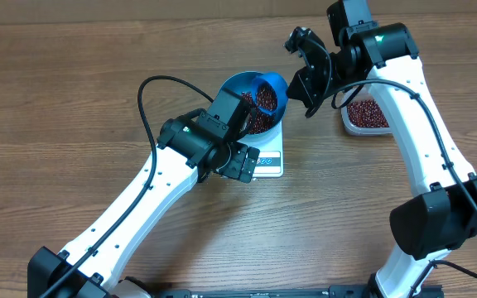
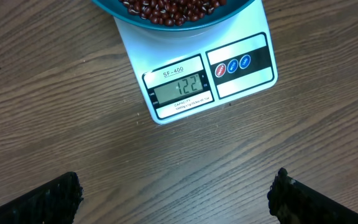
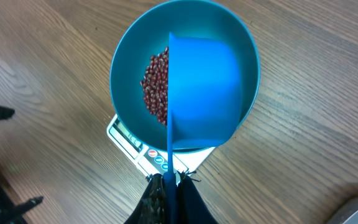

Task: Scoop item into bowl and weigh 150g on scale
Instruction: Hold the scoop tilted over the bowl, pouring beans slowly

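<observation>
The blue bowl stands on the white scale, whose display reads 122. Red-brown beans lie heaped in the middle of the bowl. My right gripper is shut on the thin handle of a blue scoop, which hangs tipped on its side over the bowl. In the overhead view the right gripper is just right of the bowl. My left gripper is open over bare wood in front of the scale, nothing between its fingers.
A clear tub with more beans sits to the right of the scale, under the right arm. The left arm runs diagonally from the near-left edge up to the scale. Wooden tabletop lies all round.
</observation>
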